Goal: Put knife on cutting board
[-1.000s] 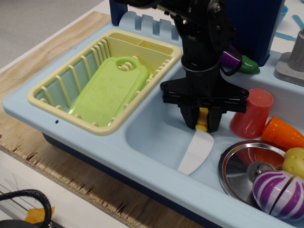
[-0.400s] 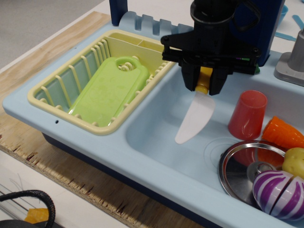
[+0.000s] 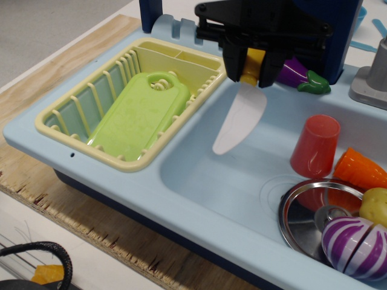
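— So, where does the knife (image 3: 240, 118) sit in this one view?

— In the air over the blue sink (image 3: 205, 175) — the black gripper (image 3: 252, 67) clamps its yellow handle, and the white blade hangs down and to the left.

— And the cutting board (image 3: 140, 115)?

— It lies flat inside the pale yellow dish rack (image 3: 72, 140), left of the blade and apart from it. A red cup (image 3: 314, 145) stands in the sink to the right.

We see a lab mock-up of a kitchen, not a real one. A pale blue plastic toy sink (image 3: 199, 187) sits on a raw plywood board (image 3: 78, 211), holding toy vegetables (image 3: 357, 244) and a yellow dish rack (image 3: 66, 130).
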Robot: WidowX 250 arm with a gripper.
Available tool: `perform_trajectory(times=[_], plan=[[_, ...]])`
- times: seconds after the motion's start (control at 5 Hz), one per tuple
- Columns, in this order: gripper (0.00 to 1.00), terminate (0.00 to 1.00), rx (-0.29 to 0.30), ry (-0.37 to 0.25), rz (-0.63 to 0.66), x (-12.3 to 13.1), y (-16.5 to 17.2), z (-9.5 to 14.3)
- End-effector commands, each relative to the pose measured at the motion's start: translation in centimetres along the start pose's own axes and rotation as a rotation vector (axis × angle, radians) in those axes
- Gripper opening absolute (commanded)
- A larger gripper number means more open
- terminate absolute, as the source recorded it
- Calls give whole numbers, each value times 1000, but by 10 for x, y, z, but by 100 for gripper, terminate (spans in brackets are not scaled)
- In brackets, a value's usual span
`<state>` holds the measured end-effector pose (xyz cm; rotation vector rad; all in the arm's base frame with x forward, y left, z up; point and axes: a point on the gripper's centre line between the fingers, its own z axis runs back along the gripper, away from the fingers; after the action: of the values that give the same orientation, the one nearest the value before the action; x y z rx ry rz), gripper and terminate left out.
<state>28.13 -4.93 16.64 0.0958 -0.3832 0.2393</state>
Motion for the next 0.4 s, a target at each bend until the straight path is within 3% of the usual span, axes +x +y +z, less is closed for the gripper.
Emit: perform_trajectory(times=[0.0, 0.2], plan=[[0, 0, 21, -73, 54, 7, 27, 11], [0, 0, 31, -78, 80, 10, 48, 5]])
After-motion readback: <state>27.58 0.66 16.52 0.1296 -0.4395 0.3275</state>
